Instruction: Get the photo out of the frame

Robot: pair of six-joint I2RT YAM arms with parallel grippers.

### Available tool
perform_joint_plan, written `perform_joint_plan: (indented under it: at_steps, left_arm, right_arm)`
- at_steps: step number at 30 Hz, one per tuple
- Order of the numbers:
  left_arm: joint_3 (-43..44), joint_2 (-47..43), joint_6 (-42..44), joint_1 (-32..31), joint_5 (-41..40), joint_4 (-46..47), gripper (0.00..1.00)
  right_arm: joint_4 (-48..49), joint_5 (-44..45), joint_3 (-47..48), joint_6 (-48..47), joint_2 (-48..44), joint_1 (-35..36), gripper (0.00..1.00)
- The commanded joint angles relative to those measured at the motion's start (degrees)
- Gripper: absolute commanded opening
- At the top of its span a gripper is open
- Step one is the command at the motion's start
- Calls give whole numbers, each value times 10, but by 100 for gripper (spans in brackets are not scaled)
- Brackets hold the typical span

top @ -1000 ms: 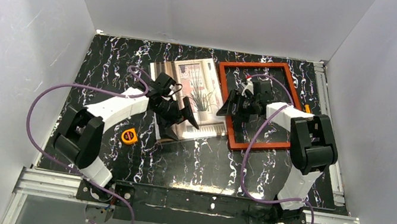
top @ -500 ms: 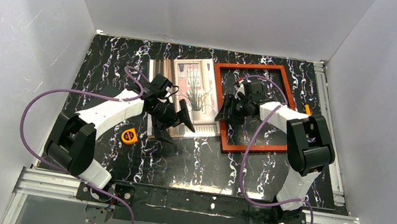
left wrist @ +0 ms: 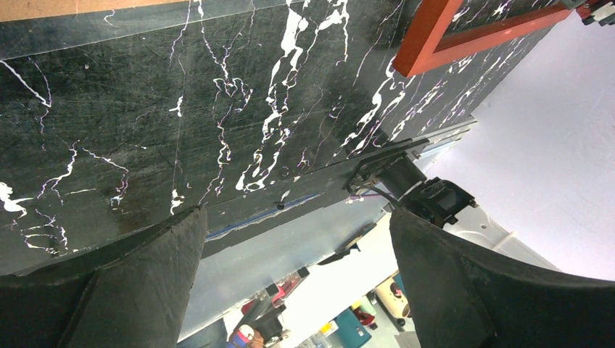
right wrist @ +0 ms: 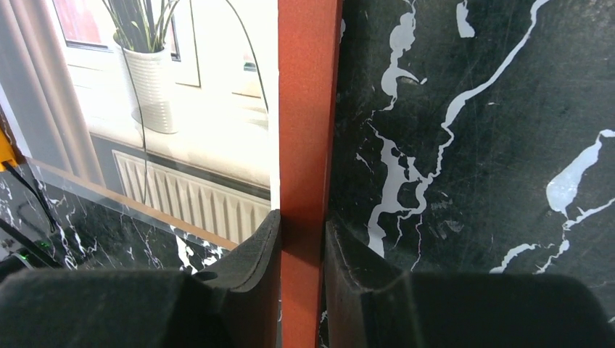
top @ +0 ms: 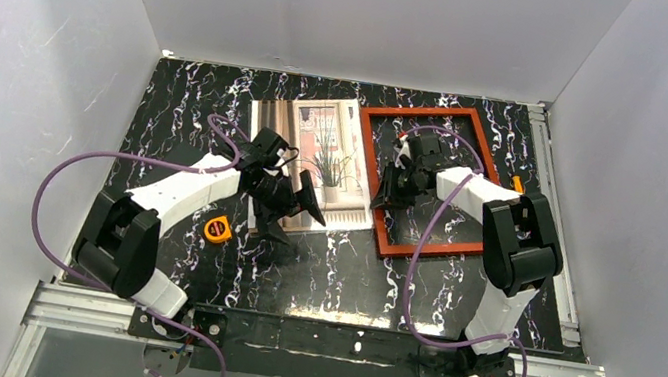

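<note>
Worktop [top: 178,123] carries the frame [top: 418,111] center-right, left rail clamped in our right jaws; our left jaws gape wide beside the photo [top: 308,134].

Overhead wide, wrists close, frame [right wrist: 308,109] shared

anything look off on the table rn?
Nothing damaged or spilled. The frame sits skewed on the table, its left rail pinched by the right gripper. The photo lies flat beside it, already out, one edge against that rail.
</note>
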Motion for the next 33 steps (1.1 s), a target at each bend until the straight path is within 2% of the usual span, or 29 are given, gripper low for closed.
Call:
perform_joint_plan:
  at_steps: [1,20,23,26,29,33]
  left_arm:
    - [-19,-24,6,5,14,-55,98]
    - [-37,-46,9,10,19,-61,98]
    - [-39,-44,9,11,20,-60,98]
    - [-36,-40,16,13,20,-61,98]
    - [-20,-30,44,28,16,-89,98]
    - [15,0,97,72,13,-121,98]
  right_arm:
    - [-33,20,42,-32,-16,0,22]
    - [-30,11,59,-37,23,-23,21]
    - [-34,11,61,-41,26,-23,28]
    - [-54,33,65,-43,17,-22,41]
    - [-113,98,86,-39,-4,-16,53]
    - [-158,170,86,-24,-58,20,62]
